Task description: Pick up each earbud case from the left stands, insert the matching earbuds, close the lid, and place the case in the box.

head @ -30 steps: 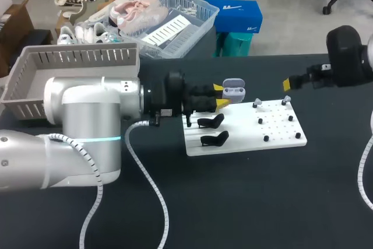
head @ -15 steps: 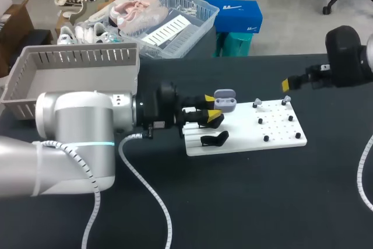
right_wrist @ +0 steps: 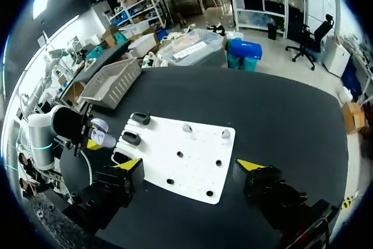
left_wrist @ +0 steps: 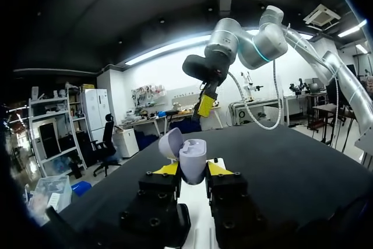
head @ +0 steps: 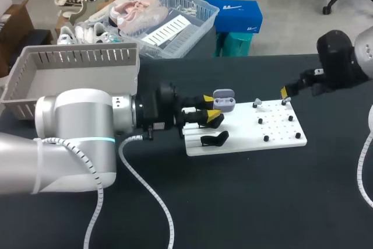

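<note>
My left pincer [left_wrist: 193,168] is clamped from both sides on the lower shell of the lilac earbud case [left_wrist: 189,155]. The case is off its stand and held up over the near end of the white peg board [head: 245,138], with its lid [left_wrist: 171,142] hinged open. The grip is my main worry. The shell looks smooth and rounded and only its base sits between the yellow tips, so I judge that pressing an earbud in could twist the case, squeeze it out, or flip the lid shut. My right pincer [right_wrist: 190,164] is spread wide and holds nothing. It hovers over the far end of the board, near the two small grey earbuds [head: 257,104] perched on their pegs. They look tiny and light, so a slightly off approach could knock one off its peg and send it rolling across the dark tabletop [head: 262,202], and a skewed pinch could drop it on the way over. Bringing an earbud to the case means both arms meeting over the board, so finger-to-finger contact is a real hazard. Directly under my left pincer stand the black stands [head: 214,139], which I could snag if I dip while steadying. The other black pegs dot the board in front of the earbuds. The grey slatted box [head: 76,56] sits behind my left arm at the tabletop's far left, and that arm's own bulk and its white cable [head: 145,173] lie across the way there.
</note>
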`<control>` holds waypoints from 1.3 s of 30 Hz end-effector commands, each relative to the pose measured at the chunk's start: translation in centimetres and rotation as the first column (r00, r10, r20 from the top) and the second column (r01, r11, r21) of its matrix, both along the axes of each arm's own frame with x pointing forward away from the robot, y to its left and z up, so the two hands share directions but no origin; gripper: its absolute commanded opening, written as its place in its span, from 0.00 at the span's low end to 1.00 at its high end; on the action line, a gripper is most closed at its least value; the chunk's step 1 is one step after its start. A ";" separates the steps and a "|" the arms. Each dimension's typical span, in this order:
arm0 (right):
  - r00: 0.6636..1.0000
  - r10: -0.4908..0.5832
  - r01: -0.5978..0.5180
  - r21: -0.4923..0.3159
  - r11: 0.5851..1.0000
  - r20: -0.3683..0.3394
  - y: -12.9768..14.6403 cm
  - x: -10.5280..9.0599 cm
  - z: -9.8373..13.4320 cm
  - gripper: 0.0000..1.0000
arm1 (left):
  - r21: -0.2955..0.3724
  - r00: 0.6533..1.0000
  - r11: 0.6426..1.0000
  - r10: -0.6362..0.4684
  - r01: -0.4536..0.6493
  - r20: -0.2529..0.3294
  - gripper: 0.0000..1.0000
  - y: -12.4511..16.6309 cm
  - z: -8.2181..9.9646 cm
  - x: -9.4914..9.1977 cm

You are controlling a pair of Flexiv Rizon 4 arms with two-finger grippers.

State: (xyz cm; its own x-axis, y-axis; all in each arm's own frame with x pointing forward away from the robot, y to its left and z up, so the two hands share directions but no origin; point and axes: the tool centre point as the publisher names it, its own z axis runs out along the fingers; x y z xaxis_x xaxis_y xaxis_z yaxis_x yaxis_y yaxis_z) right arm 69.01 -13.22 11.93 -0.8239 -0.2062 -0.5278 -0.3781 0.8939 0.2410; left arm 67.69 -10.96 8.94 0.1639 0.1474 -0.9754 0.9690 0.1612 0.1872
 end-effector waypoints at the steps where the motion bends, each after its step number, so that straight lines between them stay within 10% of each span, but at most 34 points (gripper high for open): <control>1: 0.996 -0.088 0.089 -0.252 0.964 0.017 0.2 0.9 -0.2 1.00 | -0.007 0.999 0.999 0.053 -0.053 0.010 0.00 -0.1 0.0 -0.3; 10: 0.999 0.034 -0.047 -0.423 0.905 -0.039 -0.7 2.8 -1.6 1.00 | -0.007 0.999 0.999 0.053 -0.053 0.010 0.00 -0.1 0.0 -0.3; 28: 0.920 0.347 -0.389 -0.329 0.860 -0.181 -1.1 5.3 -4.3 1.00 | -0.007 0.999 0.999 0.053 -0.053 0.010 0.00 -0.1 0.0 -0.3; 39: 0.915 0.350 -0.397 -0.305 0.866 -0.199 -0.6 5.5 -6.2 1.00 | -0.007 0.999 0.999 0.053 -0.053 0.010 0.00 -0.1 0.0 -0.3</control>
